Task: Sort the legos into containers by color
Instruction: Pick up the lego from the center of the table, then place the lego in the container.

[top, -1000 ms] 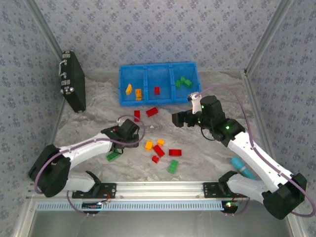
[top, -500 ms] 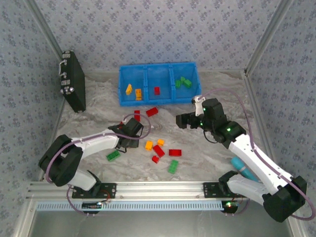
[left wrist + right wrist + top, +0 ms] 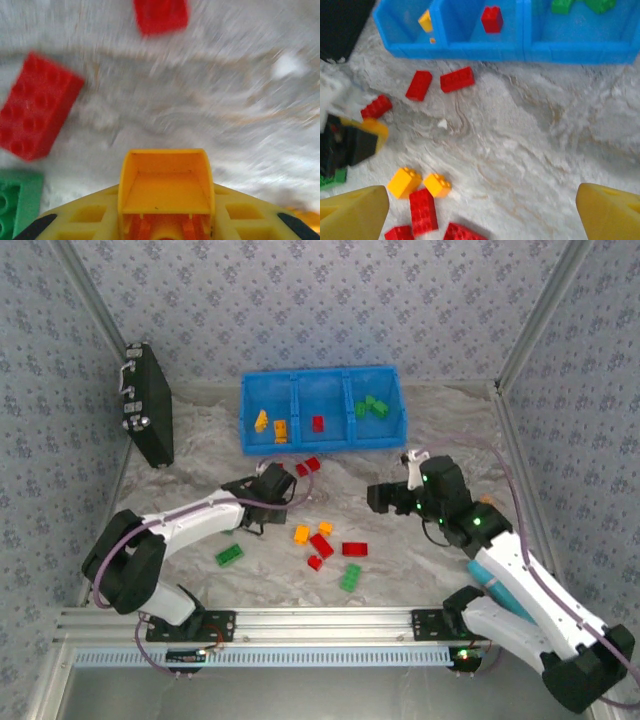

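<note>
Left gripper (image 3: 283, 488): partly open, holding an object | right gripper (image 3: 377, 497): wide open, empty | red rectangular plastic lego brick (image 3: 312, 464): 2 o'clock of left gripper

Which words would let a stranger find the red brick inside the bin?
Start at the blue bin at the far edge of the table, split into three compartments. Look in the middle one: the red brick lies there alone, while the left holds yellow bricks and the right green bricks.
</note>
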You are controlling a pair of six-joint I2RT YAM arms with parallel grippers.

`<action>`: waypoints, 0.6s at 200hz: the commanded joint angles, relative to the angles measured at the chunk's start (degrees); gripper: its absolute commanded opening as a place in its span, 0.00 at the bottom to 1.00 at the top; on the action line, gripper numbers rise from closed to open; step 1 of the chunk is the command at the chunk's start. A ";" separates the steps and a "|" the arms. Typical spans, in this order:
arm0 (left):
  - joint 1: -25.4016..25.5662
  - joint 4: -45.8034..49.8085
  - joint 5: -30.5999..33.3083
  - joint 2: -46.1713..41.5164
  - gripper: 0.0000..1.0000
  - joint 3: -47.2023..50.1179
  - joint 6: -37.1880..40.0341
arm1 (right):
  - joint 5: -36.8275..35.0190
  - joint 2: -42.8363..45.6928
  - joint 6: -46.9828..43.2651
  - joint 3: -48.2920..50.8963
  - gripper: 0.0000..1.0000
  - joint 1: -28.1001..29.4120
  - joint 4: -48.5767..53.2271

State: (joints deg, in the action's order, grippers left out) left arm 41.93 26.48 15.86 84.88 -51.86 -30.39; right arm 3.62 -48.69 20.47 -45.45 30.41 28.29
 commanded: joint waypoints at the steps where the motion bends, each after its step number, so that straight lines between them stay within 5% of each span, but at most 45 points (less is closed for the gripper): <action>1: -1.23 0.47 0.93 0.53 0.26 -8.74 5.29 | 0.36 4.70 7.39 6.27 0.97 0.51 3.93; 52: -8.39 -5.10 0.65 9.98 0.25 -26.72 13.20 | 1.53 10.10 17.04 15.09 0.95 4.71 -0.15; 120: -16.08 -10.66 -3.86 30.37 0.24 -42.57 9.91 | 0.74 3.87 17.94 13.00 0.95 8.35 -5.81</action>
State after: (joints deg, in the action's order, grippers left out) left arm 27.83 17.76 14.72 111.04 -89.58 -19.55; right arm 4.89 -42.76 36.82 -30.24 37.41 25.58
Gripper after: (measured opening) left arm 0.343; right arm 0.953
